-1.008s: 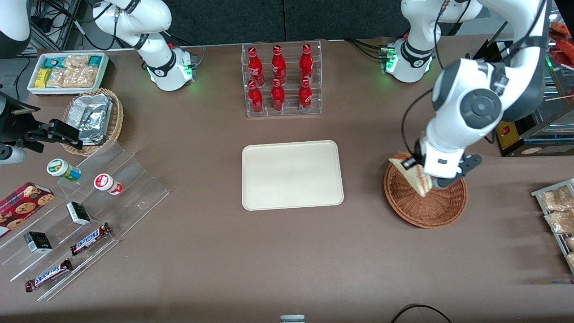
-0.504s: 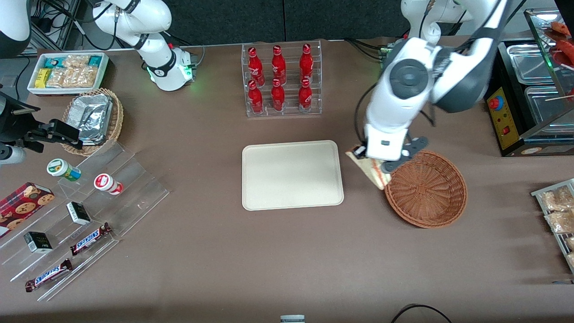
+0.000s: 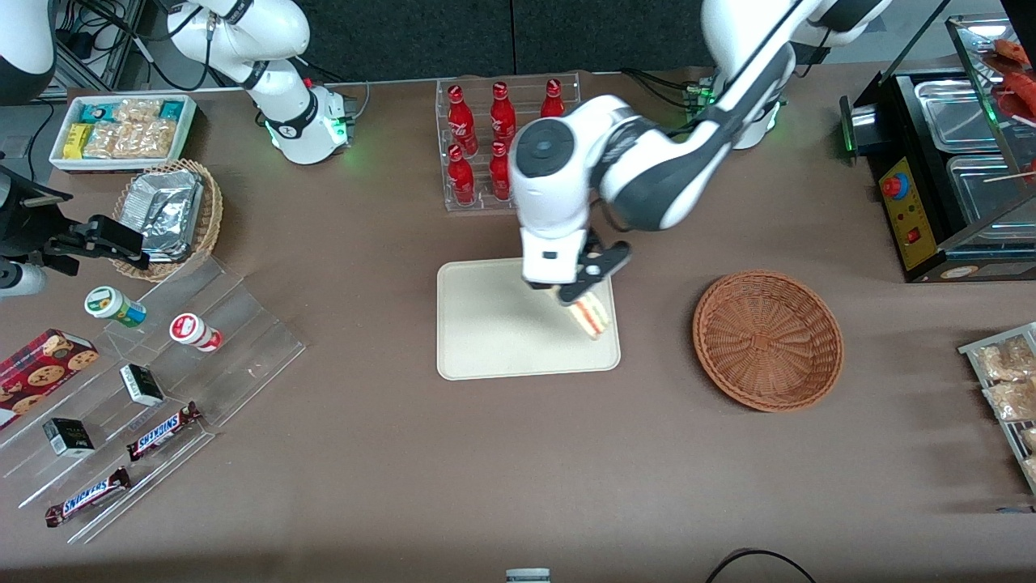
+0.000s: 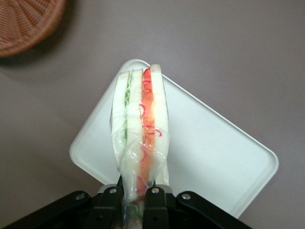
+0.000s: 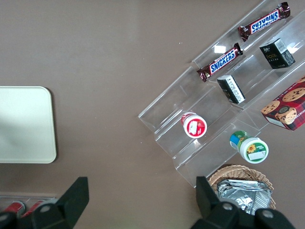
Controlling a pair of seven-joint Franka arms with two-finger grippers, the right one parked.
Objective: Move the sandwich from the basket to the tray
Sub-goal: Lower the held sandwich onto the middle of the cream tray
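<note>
The left arm's gripper [image 4: 136, 193] hangs over the flat cream-white rectangular tray [image 3: 486, 332], jaws clenched on the clear-wrapped triangular white-bread sandwich [image 3: 589, 312], held above the tray end nearest the round reddish-brown wicker basket [image 3: 767, 340]. Released from here, the wedge could topple or slide over the low rim onto the brown table [image 3: 518, 470], since it hangs close to that edge. Its long axis runs away from the jaws, the narrow end pinched and the broad filling face turned sideways toward the wrist camera.
</note>
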